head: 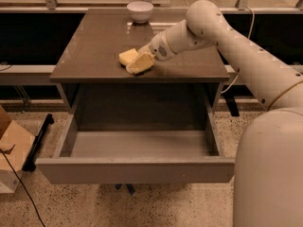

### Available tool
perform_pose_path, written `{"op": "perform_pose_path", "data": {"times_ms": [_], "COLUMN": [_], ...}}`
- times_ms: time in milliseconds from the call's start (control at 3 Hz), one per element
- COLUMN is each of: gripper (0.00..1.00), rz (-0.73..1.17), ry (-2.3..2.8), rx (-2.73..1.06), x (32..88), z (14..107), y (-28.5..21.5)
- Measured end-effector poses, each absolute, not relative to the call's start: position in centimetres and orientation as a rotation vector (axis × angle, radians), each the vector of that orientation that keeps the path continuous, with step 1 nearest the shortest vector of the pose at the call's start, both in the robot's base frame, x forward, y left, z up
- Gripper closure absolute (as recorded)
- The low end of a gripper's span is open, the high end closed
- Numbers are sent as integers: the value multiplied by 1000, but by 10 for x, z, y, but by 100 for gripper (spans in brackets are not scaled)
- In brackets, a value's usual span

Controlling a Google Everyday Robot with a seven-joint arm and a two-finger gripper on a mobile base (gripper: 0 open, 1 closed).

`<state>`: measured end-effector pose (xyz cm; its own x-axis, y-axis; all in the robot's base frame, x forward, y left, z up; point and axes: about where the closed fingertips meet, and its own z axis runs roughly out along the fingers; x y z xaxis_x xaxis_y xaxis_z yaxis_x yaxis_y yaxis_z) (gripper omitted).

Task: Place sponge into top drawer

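The sponge is a small pale yellow block lying on the brown tabletop, near the middle of its front half. My gripper reaches in from the right on the white arm and sits low over the tabletop, right against the sponge's right side. Whether it grips the sponge does not show. The top drawer is pulled wide open below the tabletop, with nothing on its light grey floor.
A white bowl stands at the back edge of the table. My white arm crosses the table's right side. A cardboard box and a black bar lie on the floor at the left. A railing runs behind the table.
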<state>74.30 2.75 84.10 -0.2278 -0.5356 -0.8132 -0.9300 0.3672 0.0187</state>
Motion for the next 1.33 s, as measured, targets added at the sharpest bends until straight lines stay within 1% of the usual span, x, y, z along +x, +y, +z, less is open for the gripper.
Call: {"op": "perform_pose_path", "data": {"times_ms": [333,667,1000,1333], "gripper": [62,93,100,100], "rz": [675,662,626,563], "ry": [1886,1881,1860,1834], "rx": [-1282,-1318,-1369,-1399], "x": [743,737,727,698], "z": [842,844,858,884], "y": [32,36,33,10]}}
